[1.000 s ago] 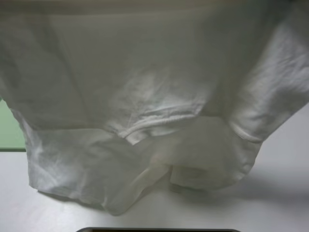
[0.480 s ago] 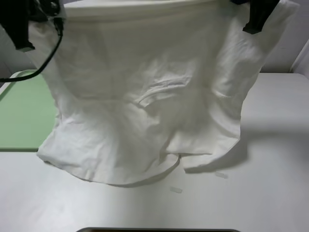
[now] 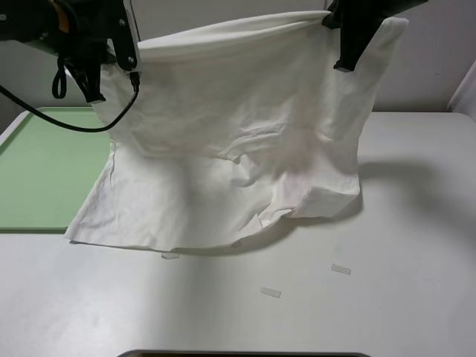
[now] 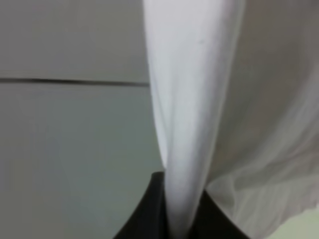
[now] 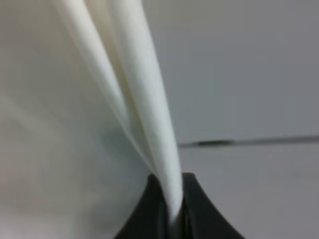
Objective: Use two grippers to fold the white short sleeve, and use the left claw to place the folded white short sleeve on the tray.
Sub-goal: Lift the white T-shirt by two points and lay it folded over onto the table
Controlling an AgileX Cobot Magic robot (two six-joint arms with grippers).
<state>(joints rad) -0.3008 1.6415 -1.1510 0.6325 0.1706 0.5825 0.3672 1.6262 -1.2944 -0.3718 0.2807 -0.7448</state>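
Both grippers are holding the white short sleeve (image 3: 238, 149) up by its top edge. Its lower part is draping onto the table (image 3: 401, 260), and one bottom corner is lying over the tray (image 3: 37, 171) edge. The left gripper (image 4: 172, 219) is pinching a cloth fold tight. The right gripper (image 5: 174, 209) is pinching cloth layers too. Tape strips (image 3: 271, 292) are lying nearby.

A lab bench: bare white table (image 3: 416, 297) with tape strips (image 3: 271, 292)
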